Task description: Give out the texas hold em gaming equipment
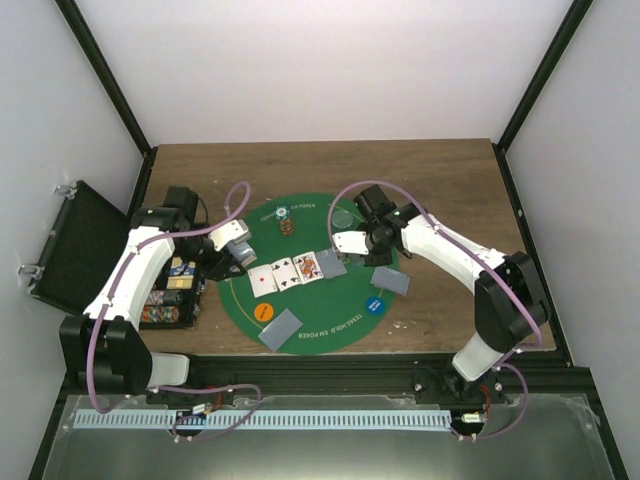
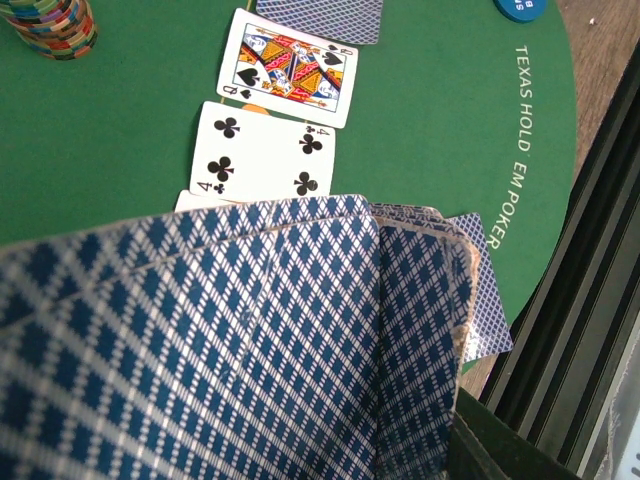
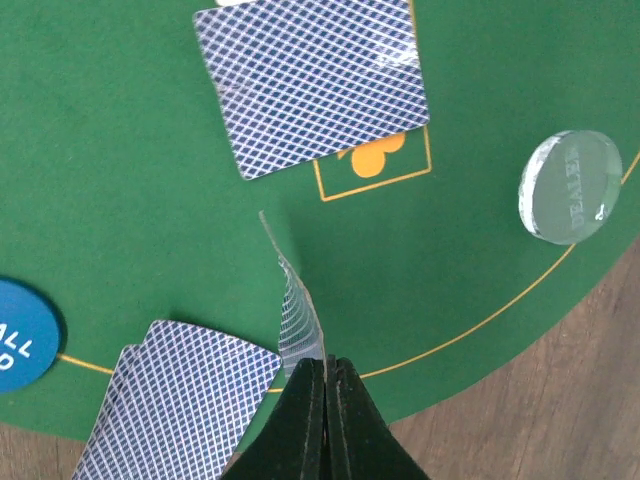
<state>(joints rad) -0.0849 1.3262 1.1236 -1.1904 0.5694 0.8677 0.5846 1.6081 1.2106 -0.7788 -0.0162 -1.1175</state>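
Note:
A round green poker mat (image 1: 330,330) holds three face-up playing cards (image 1: 285,273) in a row, with a face-down card (image 1: 331,263) at their right end. My left gripper (image 1: 240,250) is shut on a deck of blue-backed cards (image 2: 230,340) that hides its fingers in the left wrist view. Past the deck lie the four of clubs (image 2: 262,150) and queen of spades (image 2: 288,68). My right gripper (image 3: 326,365) is shut on a single card (image 3: 300,310), seen edge-on and bent, just above the mat (image 3: 120,200). In the top view the right gripper (image 1: 370,238) hovers right of the card row.
Face-down cards lie at the mat's right (image 1: 391,280) and near edge (image 1: 280,328). A chip stack (image 1: 288,226), a clear dealer disc (image 3: 570,187), a blue disc (image 1: 375,304) and an orange disc (image 1: 263,311) sit on the mat. An open black case (image 1: 75,245) and chip tray (image 1: 170,295) stand left.

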